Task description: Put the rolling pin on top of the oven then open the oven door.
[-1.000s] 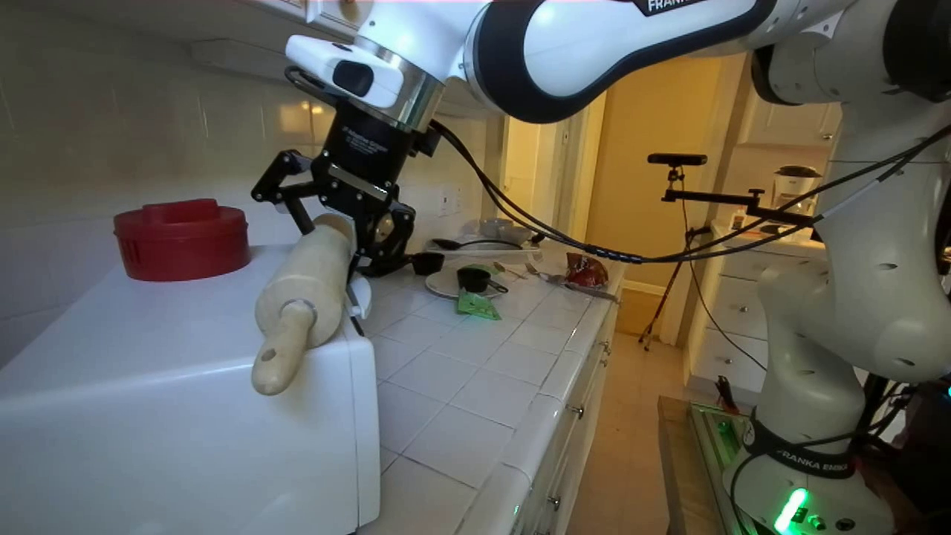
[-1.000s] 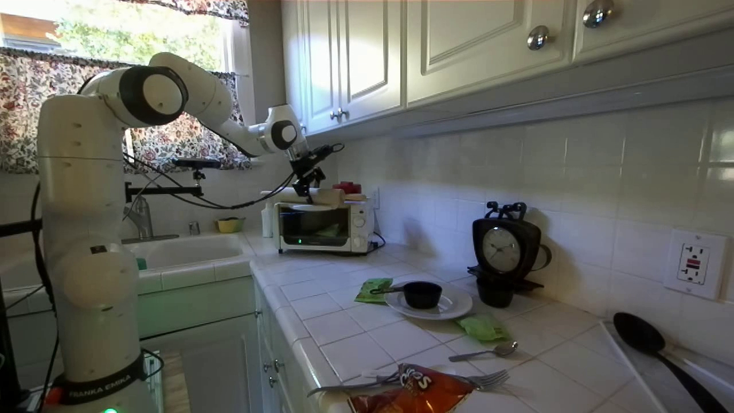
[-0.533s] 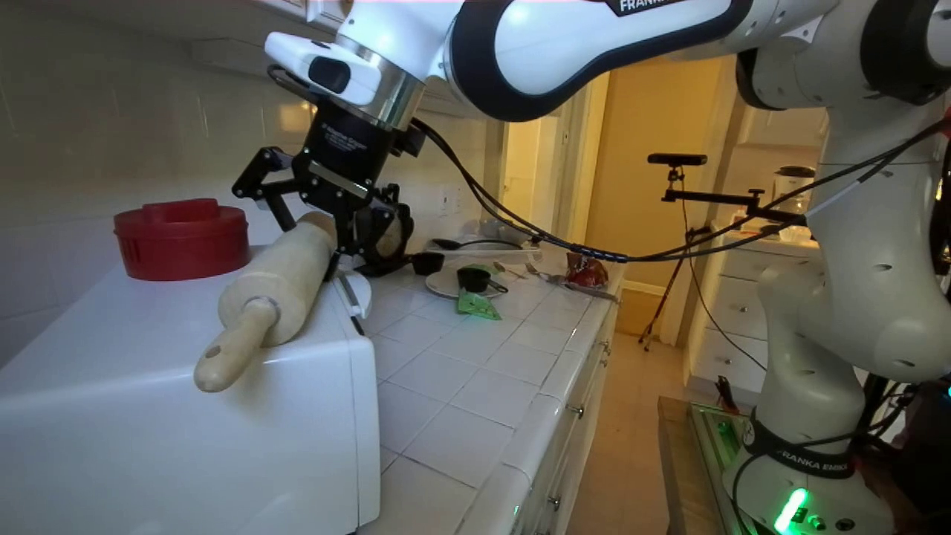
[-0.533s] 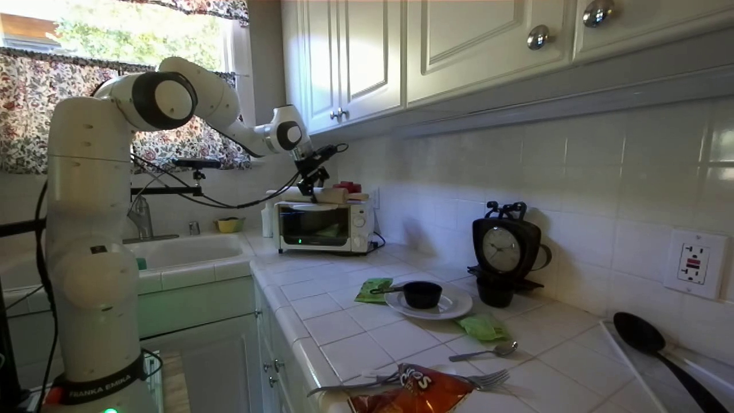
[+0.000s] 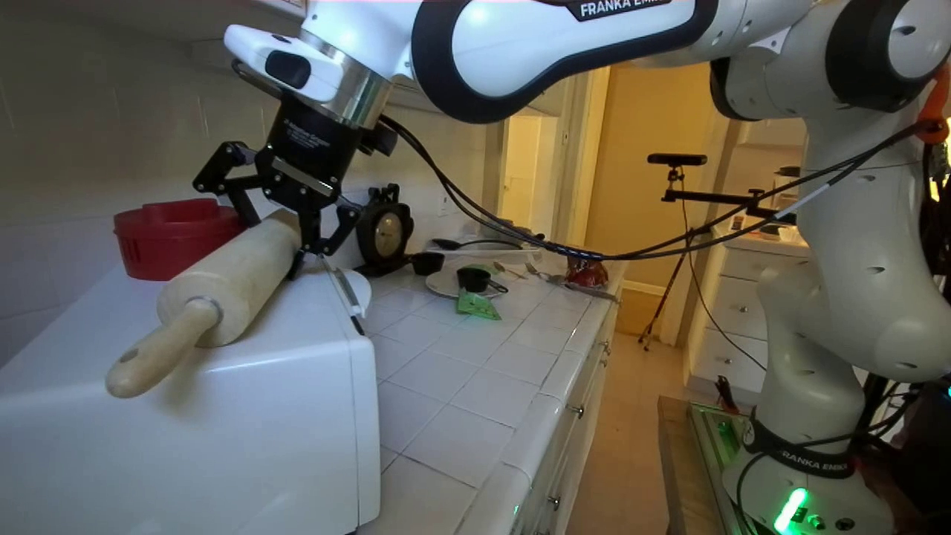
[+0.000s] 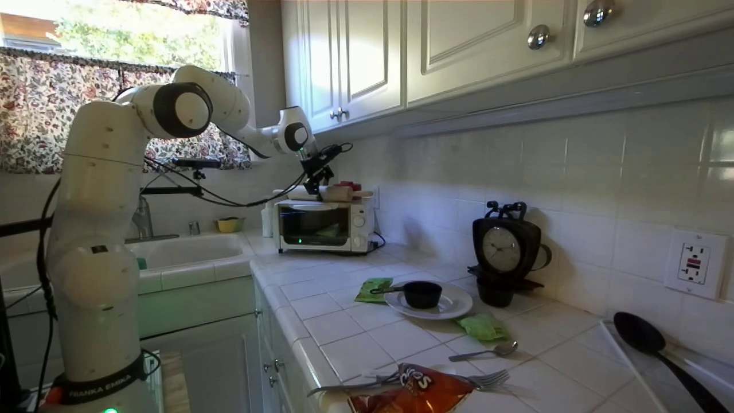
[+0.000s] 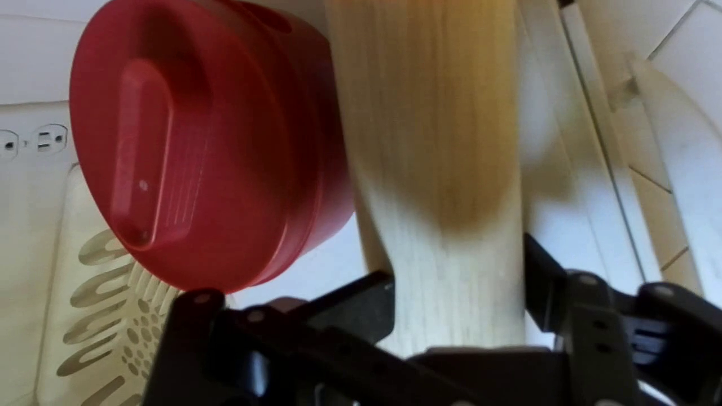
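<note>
The pale wooden rolling pin [image 5: 234,279] lies across the flat top of the white oven [image 5: 186,453], one handle jutting past the oven's side. I cannot tell whether it rests on the top or hangs just above it. My gripper [image 5: 273,241] is shut around the pin's thick body from above. In the wrist view the pin [image 7: 434,146] runs between the two black fingers of the gripper [image 7: 458,293], which touch it on both sides. In an exterior view the oven door [image 6: 315,226] is shut, its dark glass facing the counter, its white handle [image 6: 309,205] near the top edge.
A red lidded container [image 5: 174,238] stands on the oven top close to the pin, toward the wall. A black clock [image 6: 502,249], a white plate [image 6: 453,307] with a black cup [image 6: 422,295] and cutlery are on the tiled counter. Cabinets [image 6: 367,51] hang above.
My gripper has carried the rolling pin from the oven's front edge back over the top, toward the wall and the red container. The oven door has not moved.
</note>
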